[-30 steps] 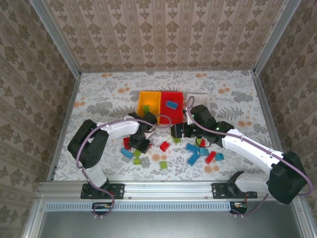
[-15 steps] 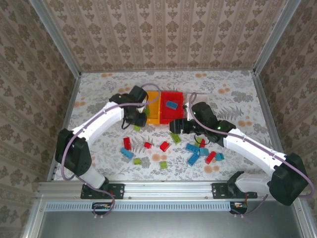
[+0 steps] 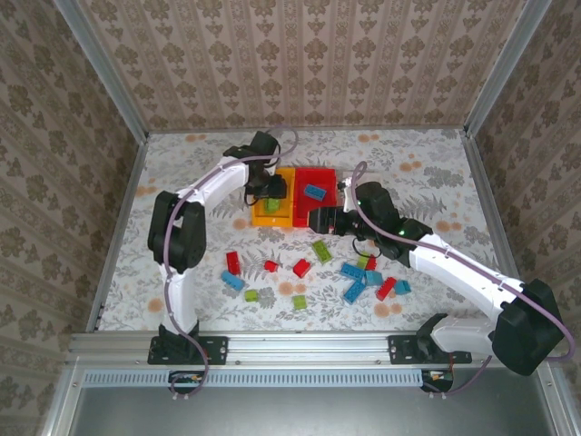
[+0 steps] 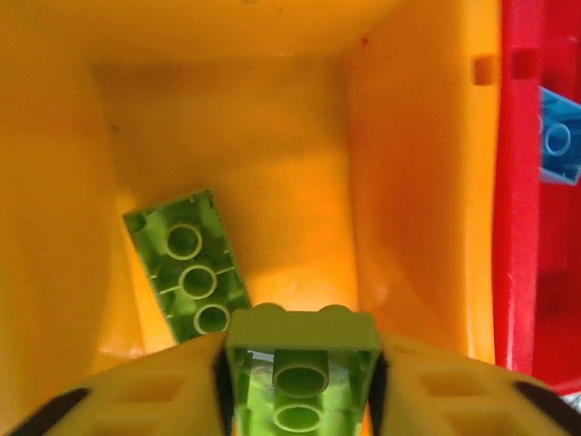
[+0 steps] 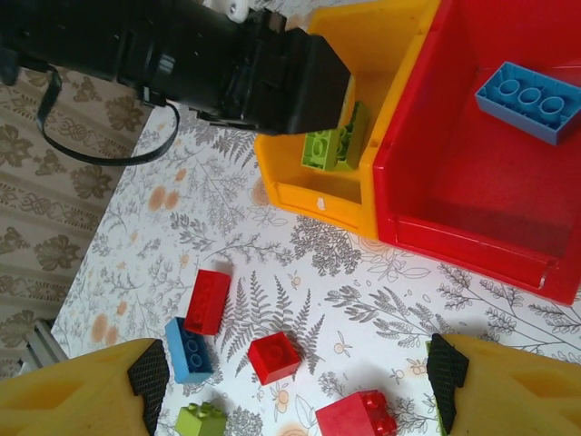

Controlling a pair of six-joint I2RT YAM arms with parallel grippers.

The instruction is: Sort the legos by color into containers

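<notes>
Left arm reaches out over the orange-yellow bin (image 3: pixel 263 218). Left gripper (image 4: pixel 300 368) hangs above the bin's open top, fingers pinching a green brick (image 4: pixel 300 350) from both sides, hollow underside facing the wrist camera. A second green brick (image 4: pixel 186 263) lies flat on the bin floor, against the left wall. The red bin (image 3: pixel 325 177) touches the orange-yellow bin's right side and contains one blue brick (image 3: pixel 315 192). The white bin (image 3: pixel 361 175) stands just right of the red one, partly hidden by the right arm. Right gripper (image 5: pixel 295 372) hovers over the table (image 3: pixel 182 182) just in front of the red bin, fingers spread wide with nothing between them. Loose bricks (image 3: pixel 300 267) in red, blue and green lie scattered on the table nearer the arm bases, well apart from the bins.
</notes>
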